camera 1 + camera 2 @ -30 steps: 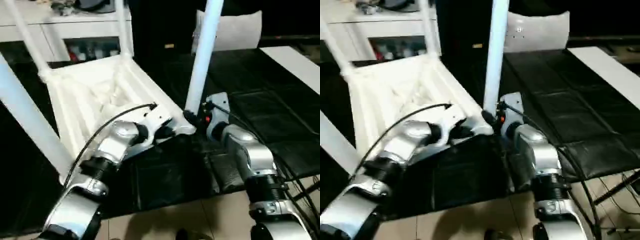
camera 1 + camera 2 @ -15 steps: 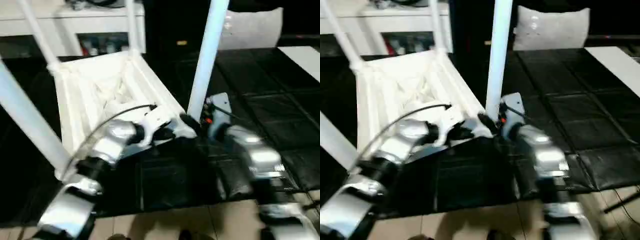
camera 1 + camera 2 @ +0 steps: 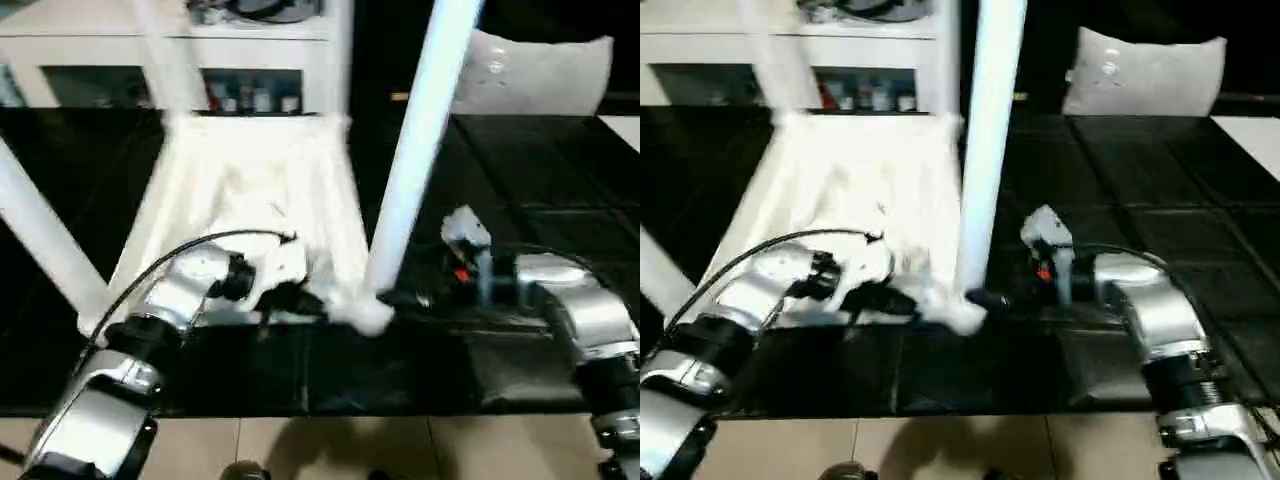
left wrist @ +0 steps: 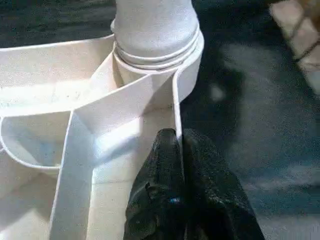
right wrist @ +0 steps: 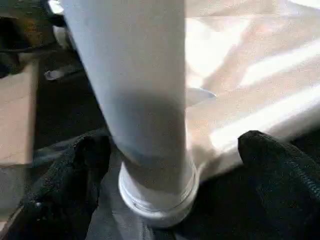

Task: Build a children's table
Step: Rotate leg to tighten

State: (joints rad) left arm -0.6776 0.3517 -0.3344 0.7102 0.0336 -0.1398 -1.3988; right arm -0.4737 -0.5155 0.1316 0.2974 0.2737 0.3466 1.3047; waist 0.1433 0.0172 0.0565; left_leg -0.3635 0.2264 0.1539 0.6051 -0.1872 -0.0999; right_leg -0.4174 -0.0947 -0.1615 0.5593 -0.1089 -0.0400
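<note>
the all-white plastic children's table (image 3: 250,190) lies upside down on the large black-covered work table (image 3: 540,170), its ribbed underside facing up, sitting left of the middle and reaching from the near edge towards the far side. long tapered white legs stand up out of its corner sockets: the near right leg (image 3: 415,150) rises tall just in front of me, the near left leg (image 3: 40,240) slants off to the left, and two more rise blurred at the far corners.

the left gripper (image 4: 177,165) has its two black fingers pressed tight together, pinching the thin white rim wall of the tabletop just beside the near right socket, where the leg's ringed base sits in its round collar (image 4: 155,45). its silver forearm (image 3: 170,300) comes in from the near left.

the right gripper (image 5: 165,165) stands spread wide, one black finger (image 5: 75,175) on either side of the near right leg, low by its base, apart from the leg and not gripping it. its silver forearm (image 3: 575,310) reaches in from the right.

at the far right a pale grey cushion-like shape (image 3: 535,75) rests on the work table, and a white shelf unit (image 3: 150,50) stands behind
</note>
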